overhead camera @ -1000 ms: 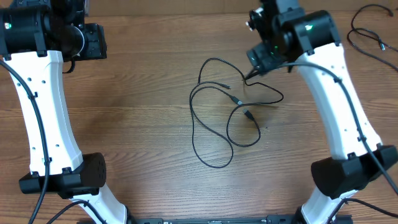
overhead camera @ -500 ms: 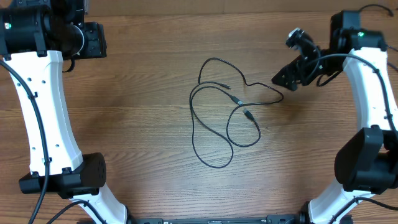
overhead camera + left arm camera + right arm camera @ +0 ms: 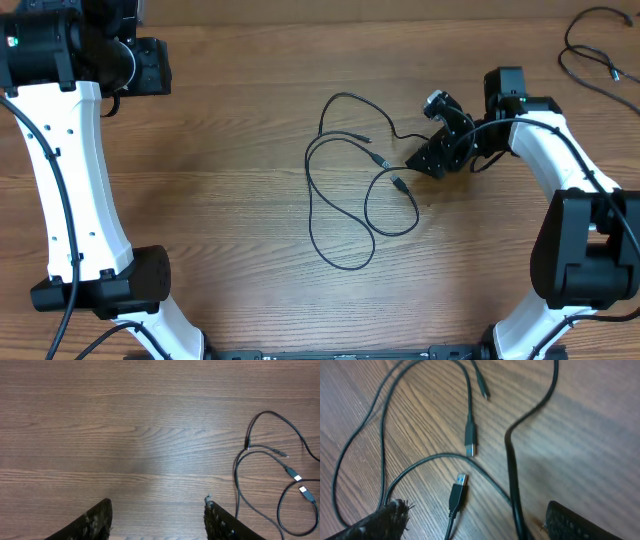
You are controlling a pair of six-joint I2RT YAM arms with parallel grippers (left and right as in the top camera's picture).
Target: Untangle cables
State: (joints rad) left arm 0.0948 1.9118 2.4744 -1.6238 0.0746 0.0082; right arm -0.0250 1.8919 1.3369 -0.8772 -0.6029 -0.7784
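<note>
Loose cables [image 3: 470,440] on surface [image 3: 100,420], right pincer [image 3: 475,514] released over their right edge, left pincer [image 3: 156,507] released, well apart from cables

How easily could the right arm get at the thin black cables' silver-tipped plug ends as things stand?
Probably easily: the open right gripper sits beside the thin black cables, and their plug ends lie uncovered on the wooden table ahead of its fingers.
</note>
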